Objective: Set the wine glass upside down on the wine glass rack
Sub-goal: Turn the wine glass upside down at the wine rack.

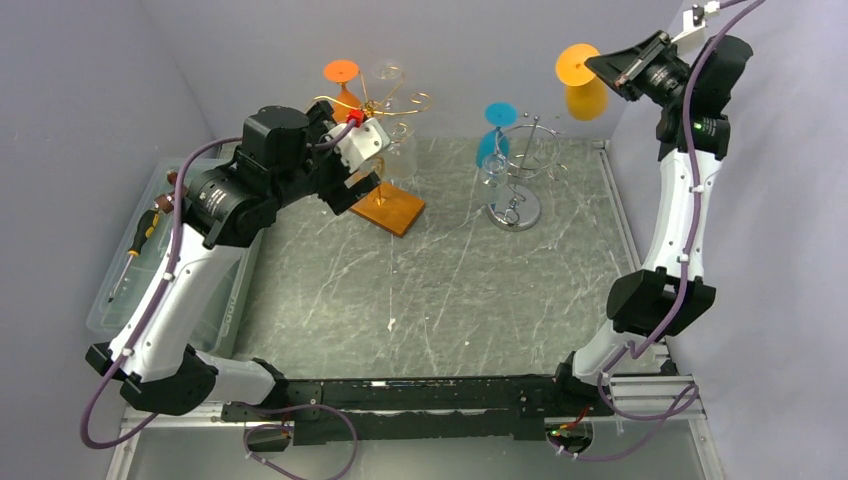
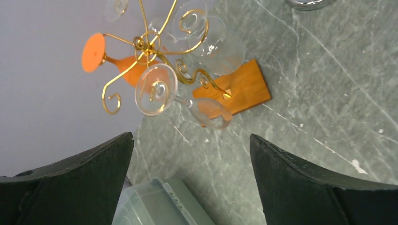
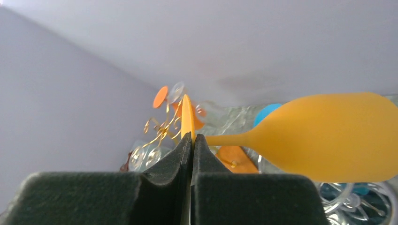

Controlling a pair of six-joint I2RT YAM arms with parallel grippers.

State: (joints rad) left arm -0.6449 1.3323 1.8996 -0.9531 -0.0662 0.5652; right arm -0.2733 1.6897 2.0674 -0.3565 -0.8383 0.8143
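Wine glass (image 3: 328, 140), the orange one, hangs from the right pincer (image 3: 191, 140) with its bowl seemingly lowest. The jaws are pressed tight on the edge of its foot (image 3: 187, 112). The step in hand looks like the carry. The silver rack (image 1: 520, 170) stands below and to the left of that pincer, so the next move calls for lowering and threading the stem (image 3: 230, 139) in. The left pincer (image 2: 190, 140) gapes wide and empty, with the gold rack (image 2: 150, 47) just ahead of it.

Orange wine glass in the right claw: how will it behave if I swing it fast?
The orange wine glass is pinched only by its thin foot in the right claw, so it may pivot or slip. The big bowl sticks out well beyond the grip, likely adding leverage.
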